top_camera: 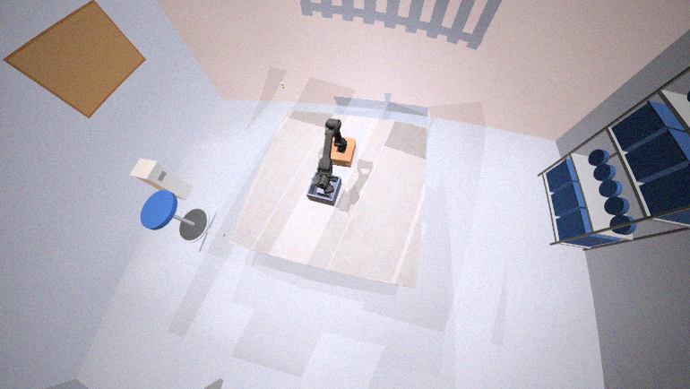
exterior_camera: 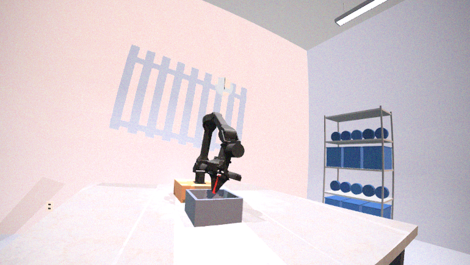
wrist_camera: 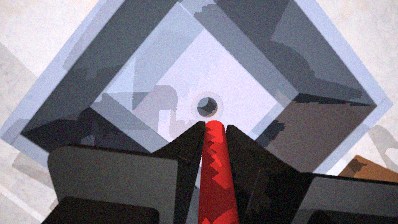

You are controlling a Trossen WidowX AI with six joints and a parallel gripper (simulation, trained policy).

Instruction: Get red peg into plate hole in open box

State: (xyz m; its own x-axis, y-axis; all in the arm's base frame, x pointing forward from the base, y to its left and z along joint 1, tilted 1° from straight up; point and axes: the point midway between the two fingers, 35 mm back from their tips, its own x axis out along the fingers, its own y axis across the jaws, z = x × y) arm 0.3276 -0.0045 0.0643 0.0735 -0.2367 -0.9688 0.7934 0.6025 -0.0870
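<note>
A workshop or lab-like room is being suggested, though which of the two cannot be told. A broad pale table [top_camera: 299, 241] [exterior_camera: 296, 230] is being used as the landmark. On it, a black robot arm [top_camera: 327, 151] [exterior_camera: 206, 141] is being carried by an orange block [top_camera: 343, 158] [exterior_camera: 179, 190]. Beyond the table, to the right in the exterior view, blue bins [top_camera: 644, 154] [exterior_camera: 376, 157] and blue round items [top_camera: 609, 188] [exterior_camera: 356, 134] are being held by a metal shelf unit [exterior_camera: 382, 157]. Left of the table from the top, a blue-seated stool [top_camera: 158, 209] is being shown; above the shelf side in the exterior view, a strip light [exterior_camera: 360, 12] is being seen.
</note>
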